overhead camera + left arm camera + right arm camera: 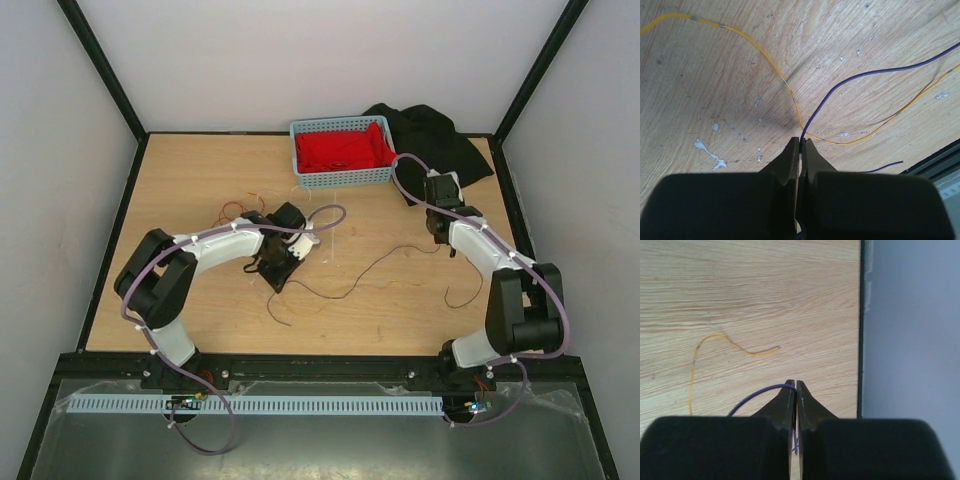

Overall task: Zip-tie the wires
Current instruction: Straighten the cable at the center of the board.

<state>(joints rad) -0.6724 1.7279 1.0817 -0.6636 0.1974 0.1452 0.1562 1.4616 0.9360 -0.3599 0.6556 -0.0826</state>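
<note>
The wires lie spread over the wooden table: a long dark strand point(370, 268) runs between my two grippers, and curly ones point(237, 210) sit behind the left arm. My left gripper point(272, 268) point(801, 140) is low over the table, shut on a purple wire point(850, 80). A yellow wire point(765, 52) passes just past its tips. My right gripper point(437, 238) point(795, 382) pinches the purple wire point(752, 396) with only a hairline slit between the jaws. A loose yellow wire point(710, 337) lies ahead of it. The zip tie is out of view.
A blue basket point(345, 181) holding a red cloth stands at the back centre, with a black cloth point(440, 135) beside it on the right. Another thin strand point(465, 297) curls near the right arm's base. The table's right edge point(860, 330) is close to the right gripper.
</note>
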